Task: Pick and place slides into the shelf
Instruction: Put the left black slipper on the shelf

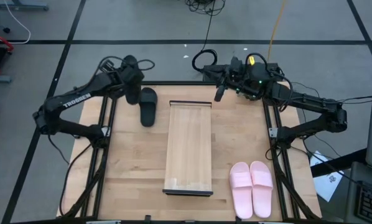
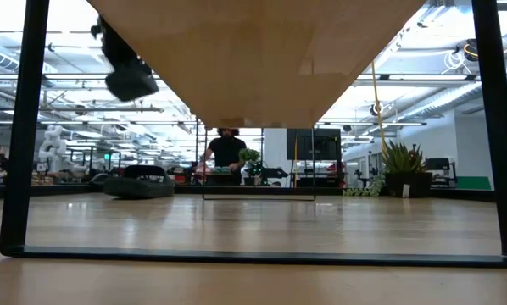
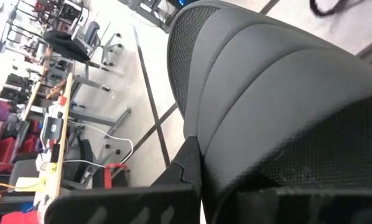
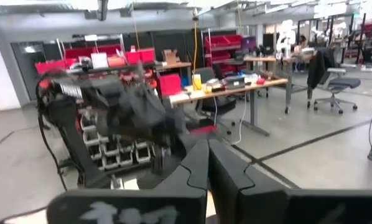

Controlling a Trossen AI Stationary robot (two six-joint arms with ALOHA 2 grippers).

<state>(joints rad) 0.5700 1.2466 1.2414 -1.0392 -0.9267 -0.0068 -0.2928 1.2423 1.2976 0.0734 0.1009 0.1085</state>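
Your left gripper (image 1: 131, 76) clamps a matte black slide (image 1: 130, 79) over the wooden table's (image 1: 130, 168) far edge; right gripper (image 1: 219, 92) closed, empty.

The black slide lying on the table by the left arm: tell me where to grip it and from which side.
Grip the black slide by its wide strap, coming straight down. It lies flat, sole down, lengthwise beside the shelf, so the raised strap is probably the only part a tool's fingers can close across. The left tool is nearest, though it holds another slide.
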